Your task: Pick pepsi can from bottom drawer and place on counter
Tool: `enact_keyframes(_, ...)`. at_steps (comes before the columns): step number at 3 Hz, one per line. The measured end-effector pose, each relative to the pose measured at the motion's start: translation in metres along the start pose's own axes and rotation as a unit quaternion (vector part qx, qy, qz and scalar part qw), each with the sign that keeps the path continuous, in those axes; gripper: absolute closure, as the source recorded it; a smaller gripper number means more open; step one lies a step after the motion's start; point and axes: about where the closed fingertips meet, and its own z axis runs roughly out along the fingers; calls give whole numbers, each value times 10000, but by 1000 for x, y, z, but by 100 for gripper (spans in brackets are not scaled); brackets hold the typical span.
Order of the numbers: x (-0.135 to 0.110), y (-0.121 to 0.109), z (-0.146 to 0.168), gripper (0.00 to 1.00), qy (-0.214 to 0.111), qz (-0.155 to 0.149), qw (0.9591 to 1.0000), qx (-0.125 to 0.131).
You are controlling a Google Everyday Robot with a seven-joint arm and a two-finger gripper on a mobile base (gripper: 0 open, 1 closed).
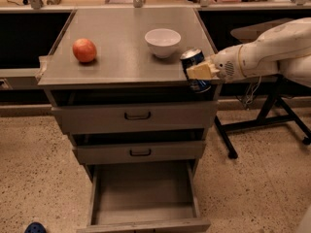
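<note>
Pepsi can (192,57) gripped by the gripper (197,72) at the front right corner of the worktop (121,62).
Fingers (204,71) clenched on the can's middle. The can is tilted, its silver top above the worktop's front edge and its base below that edge, near the white bowl (163,42). White arm (262,52) reaches in from the right. Apple (84,50) on worktop's left side, well apart from the can. Bottom drawer (146,191) stands open, grey floor showing; the two upper drawers shut.

Claw (200,72) with pepsi can (192,58) at counter (121,57) edge; bowl (163,41) near.
</note>
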Motion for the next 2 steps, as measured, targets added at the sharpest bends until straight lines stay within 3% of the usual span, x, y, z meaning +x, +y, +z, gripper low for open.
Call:
enact_keyframes(1,16,13,6,100,-199,-81,9998,-9)
enact_keyframes(2,28,44,4,100,-233,277,9993,-96)
